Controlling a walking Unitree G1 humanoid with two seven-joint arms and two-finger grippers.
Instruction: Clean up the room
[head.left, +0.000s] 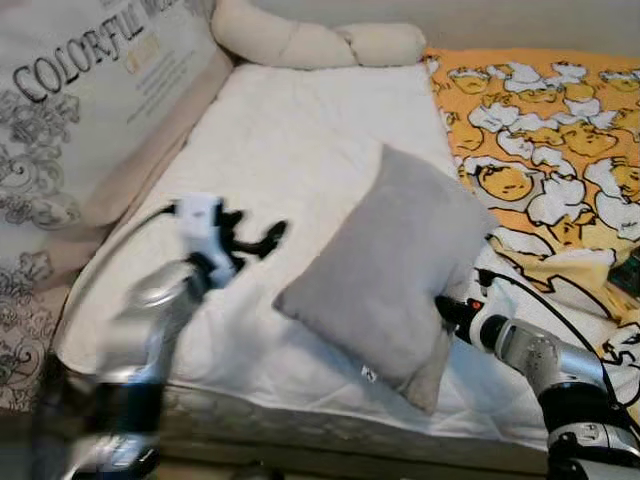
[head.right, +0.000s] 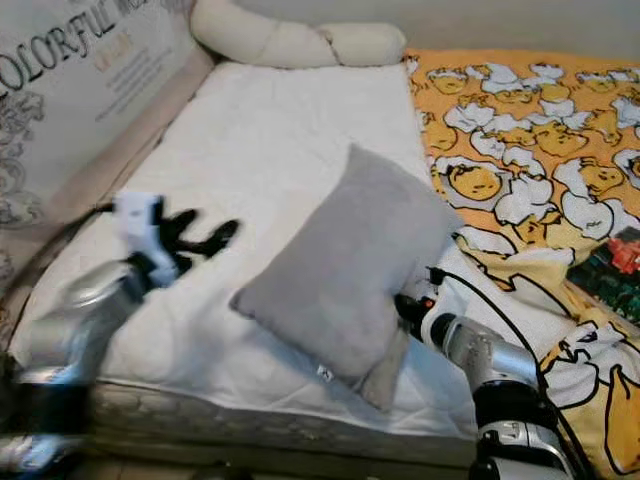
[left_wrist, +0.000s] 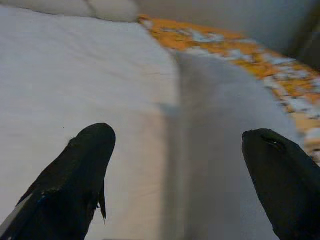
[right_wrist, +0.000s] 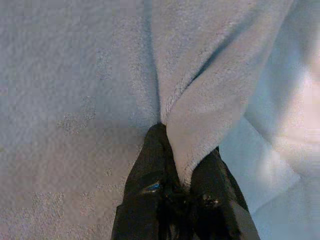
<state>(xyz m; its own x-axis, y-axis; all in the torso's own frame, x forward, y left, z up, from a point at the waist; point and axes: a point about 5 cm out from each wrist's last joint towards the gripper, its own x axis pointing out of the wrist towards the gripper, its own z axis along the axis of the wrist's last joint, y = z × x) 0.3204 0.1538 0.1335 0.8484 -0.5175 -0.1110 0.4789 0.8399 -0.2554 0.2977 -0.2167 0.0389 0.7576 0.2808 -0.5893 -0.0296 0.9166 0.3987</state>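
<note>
A grey square pillow (head.left: 390, 265) lies tilted on the white mattress (head.left: 300, 130), its right edge raised. My right gripper (head.left: 447, 310) is shut on that edge; in the right wrist view its fingertips (right_wrist: 150, 172) pinch a fold of the grey fabric (right_wrist: 200, 105). My left gripper (head.left: 262, 238) hovers open over the mattress, a little left of the pillow and apart from it. In the left wrist view its two black fingers (left_wrist: 75, 175) stand wide with the pillow (left_wrist: 225, 125) ahead between them.
A long cream bolster (head.left: 310, 40) lies along the head of the bed. A printed headboard cushion (head.left: 80, 110) lines the left side. An orange duck-print blanket (head.left: 550, 140) covers the right half. A dark red-and-green object (head.right: 615, 265) rests on the blanket at the far right.
</note>
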